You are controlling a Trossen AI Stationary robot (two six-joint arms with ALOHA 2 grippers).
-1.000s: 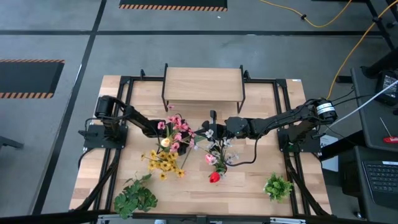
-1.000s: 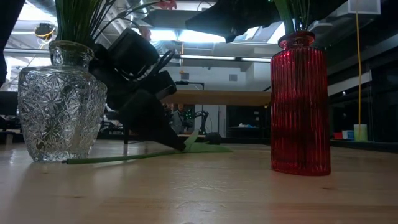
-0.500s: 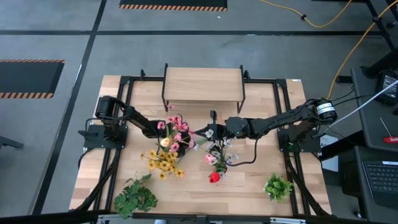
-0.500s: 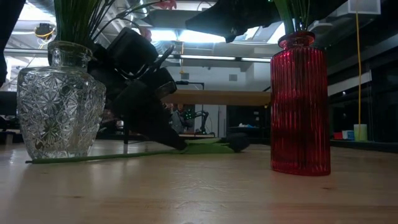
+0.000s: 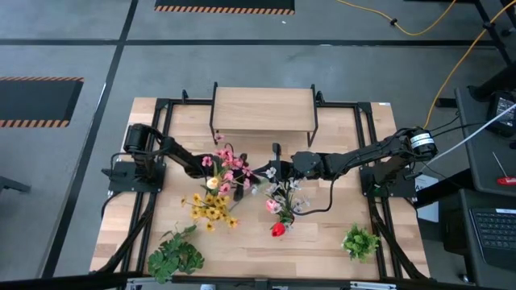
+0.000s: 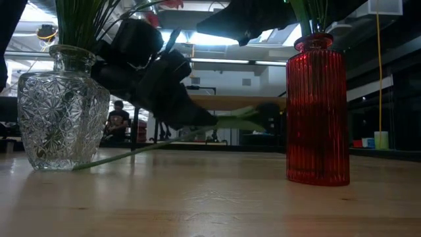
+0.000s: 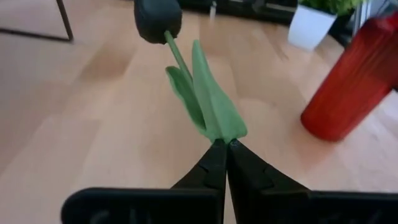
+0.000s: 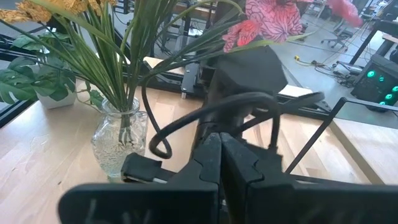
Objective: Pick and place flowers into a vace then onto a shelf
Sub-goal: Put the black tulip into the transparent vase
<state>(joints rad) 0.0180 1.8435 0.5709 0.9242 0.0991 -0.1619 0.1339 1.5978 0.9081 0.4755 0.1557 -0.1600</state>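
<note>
One dark flower [image 7: 158, 18] now lifted off the table, pinched in the left end effector [image 7: 225, 147]; right clamped empty.

Two leafy plants [image 5: 175, 254] [image 5: 359, 241] stand near the table's front.

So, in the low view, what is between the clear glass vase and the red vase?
The left tool, shut on a dark-blossomed flower, hangs between the clear glass vase and the red vase; the flower's stem slants down to the table.
</note>
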